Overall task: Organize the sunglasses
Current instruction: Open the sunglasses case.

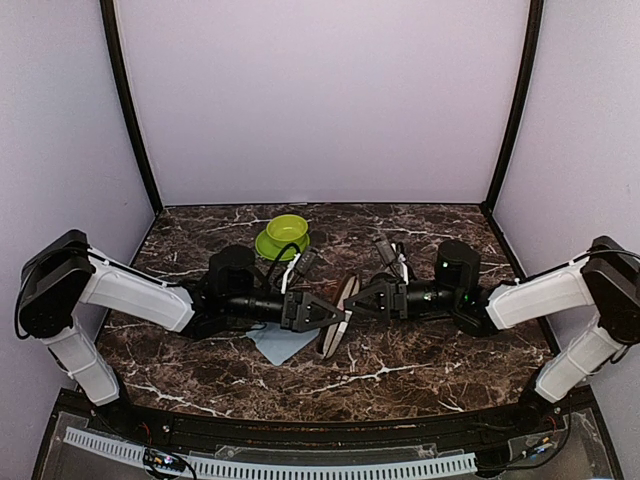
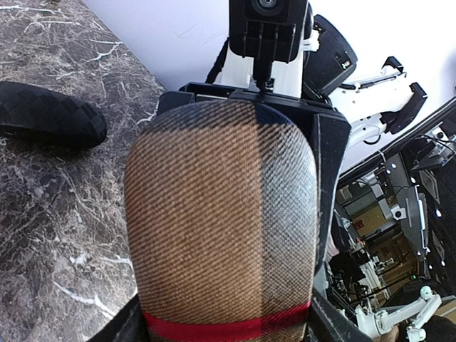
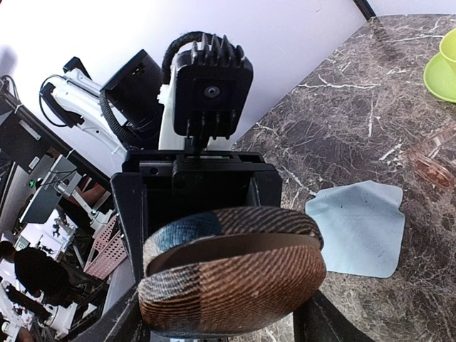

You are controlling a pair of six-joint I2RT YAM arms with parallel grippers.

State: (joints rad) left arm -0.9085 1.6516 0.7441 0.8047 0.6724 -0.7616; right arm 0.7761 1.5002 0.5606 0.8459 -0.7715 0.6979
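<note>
The left pincer [image 1: 335,322] and the right pincer [image 1: 352,300] both pinch the brown striped case [image 1: 330,342] over the marbled tabletop [image 1: 420,372]. Its lid is slightly parted and its contents are hidden. The reddish-brown sunglasses [image 3: 431,167] lie beside the green bowl [image 1: 285,237].

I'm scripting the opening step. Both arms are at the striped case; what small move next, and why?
Probably the right fingers ease the lid away while the left fingers hold: both pairs grip the case, its seam gapes, and reddish sunglasses lie loose on the table.
</note>
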